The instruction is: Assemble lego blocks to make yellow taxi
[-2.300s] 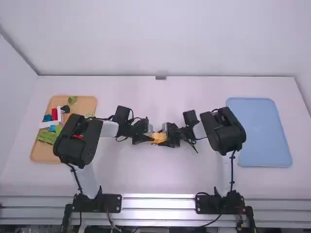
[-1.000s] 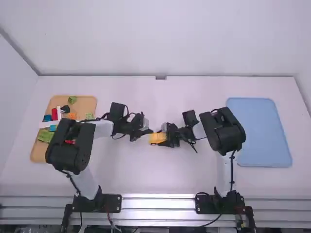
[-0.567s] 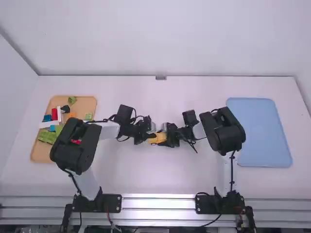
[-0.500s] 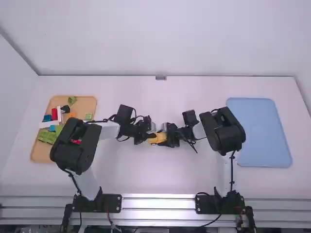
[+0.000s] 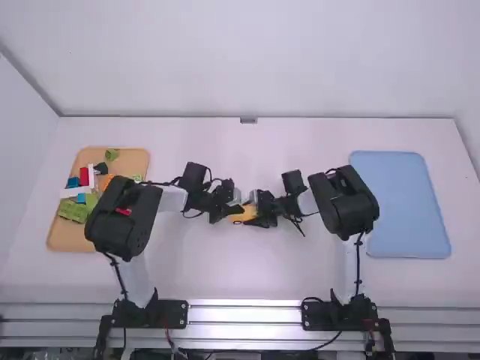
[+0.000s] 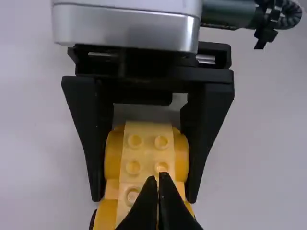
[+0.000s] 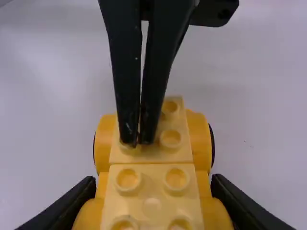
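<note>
we count one yellow lego build (image 7: 152, 189), plus two arms, a left arm (image 5: 120, 225) and a right arm (image 5: 349, 202), and two grippers, a left gripper (image 5: 229, 209) and a right gripper (image 5: 259, 213). there are two trays: one tan tray (image 5: 58, 238) and one blue tray (image 5: 405, 210). among the loose blocks we find one red block (image 5: 84, 176), one orange block (image 5: 105, 180), one black block (image 5: 101, 169), two blue blocks (image 5: 73, 182), two white blocks (image 5: 75, 192) and at least three green blocks (image 5: 73, 211) (they overlap, so we can't be exact).

- Smooth white back wall (image 5: 247, 60)
- Plain white side wall (image 5: 19, 150) at left
- Flat white table (image 5: 247, 270), silvery metal rails (image 5: 244, 316) along its near edge
- Even light
</note>
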{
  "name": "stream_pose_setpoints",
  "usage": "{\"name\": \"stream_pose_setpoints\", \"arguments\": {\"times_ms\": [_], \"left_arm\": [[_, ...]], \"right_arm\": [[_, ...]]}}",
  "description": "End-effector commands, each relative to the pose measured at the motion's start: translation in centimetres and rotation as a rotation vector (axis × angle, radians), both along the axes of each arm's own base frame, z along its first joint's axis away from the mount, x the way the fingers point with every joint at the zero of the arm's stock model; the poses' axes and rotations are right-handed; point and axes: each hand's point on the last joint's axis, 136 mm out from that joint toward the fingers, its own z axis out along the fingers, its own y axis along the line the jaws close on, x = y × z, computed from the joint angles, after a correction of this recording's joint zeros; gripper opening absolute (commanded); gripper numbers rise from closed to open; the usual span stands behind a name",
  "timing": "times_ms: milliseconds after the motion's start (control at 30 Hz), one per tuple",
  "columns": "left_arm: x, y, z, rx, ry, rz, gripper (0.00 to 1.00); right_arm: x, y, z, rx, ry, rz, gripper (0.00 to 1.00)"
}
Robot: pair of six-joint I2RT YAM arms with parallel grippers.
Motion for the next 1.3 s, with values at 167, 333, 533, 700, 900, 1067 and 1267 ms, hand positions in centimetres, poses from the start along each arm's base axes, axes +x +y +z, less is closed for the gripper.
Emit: {"name": "stream_pose_setpoints", "arguments": {"times_ms": [167,333,533,700,900,1067,1267], "left_arm": [[-0.9,3.0,-6.5,0.235,0.136,0.122,0.02],[-0.6,3.0,-6.7,0.251,0.123,0.131,0.02],[2.4,1.6,-0.7,0.143,0.06,0.11,0.02],[5.1,2.2,5.3,0.126,0.016,0.143,0.59],[7.4,4.4,9.4,0.158,-0.009,0.217,0.99],[7.7,5.9,10.5,0.137,0.034,0.247,0.99],[8.0,7.9,10.3,0.138,0.08,0.307,0.99]], "right_arm": [[0.1,0.1,0.3,0.025,0.006,0.008,0.31],[0.1,0.1,0.2,0.023,0.005,0.007,0.31],[0.5,0.2,0.4,0.031,-0.023,0.007,0.31],[0.8,0.3,0.6,0.038,-0.045,0.007,0.32],[1.6,0.0,-0.1,-0.013,-0.037,-0.042,0.32],[1.8,0.1,-0.6,-0.044,-0.034,-0.062,0.33],[2.2,-0.4,-0.6,-0.044,-0.031,-0.078,0.58]]}}
